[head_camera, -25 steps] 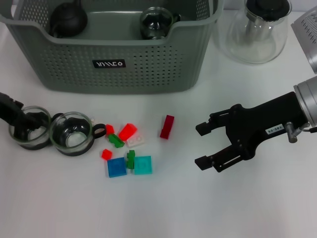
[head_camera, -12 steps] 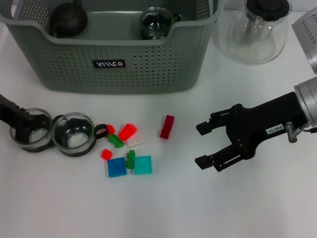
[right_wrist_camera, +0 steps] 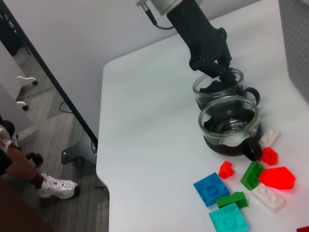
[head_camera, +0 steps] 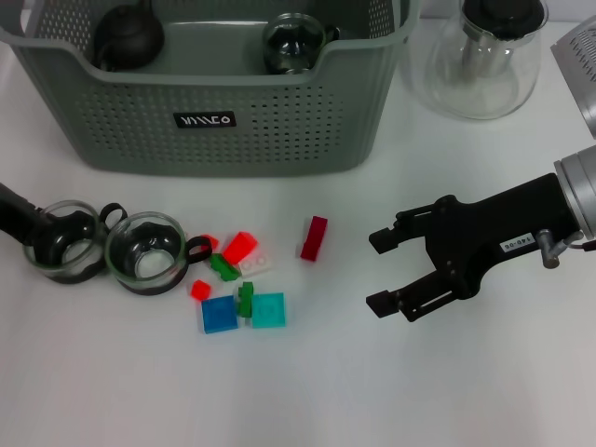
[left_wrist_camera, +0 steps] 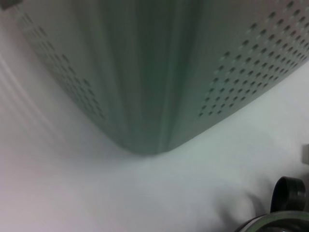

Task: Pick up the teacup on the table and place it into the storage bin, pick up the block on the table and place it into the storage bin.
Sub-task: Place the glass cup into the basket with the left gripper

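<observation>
Bin [head_camera: 242,121]: grey-green, perforated, at the table's far side; black label [head_camera: 205,120] on its near wall. Inside it sat a dark teapot [head_camera: 128,35] and a glass cup [head_camera: 293,42]. The left wrist view showed one rounded corner of the bin [left_wrist_camera: 154,96] close up.

Teacups: two glass cups in front of the bin's left end, side by side and touching. The left cup [head_camera: 63,244] had the left gripper [head_camera: 42,233] at its rim, one finger inside the glass and one outside, as the right wrist view showed [right_wrist_camera: 217,79]; whether they pressed on the rim could not be told. The right cup [head_camera: 144,253] stood free, black handle turned towards the blocks.

Blocks: a loose cluster in front of the bin's middle, just right of the cups: small red pieces, green pieces, a white piece, a blue tile [head_camera: 219,315] and a teal tile [head_camera: 268,310]. One dark red block [head_camera: 314,238] lay apart, further right.

Right gripper [head_camera: 384,272]: in front of the bin's right end, beyond the red block, fingers spread wide, holding nothing.

Glass teapot [head_camera: 484,56]: right of the bin, black lid on
</observation>
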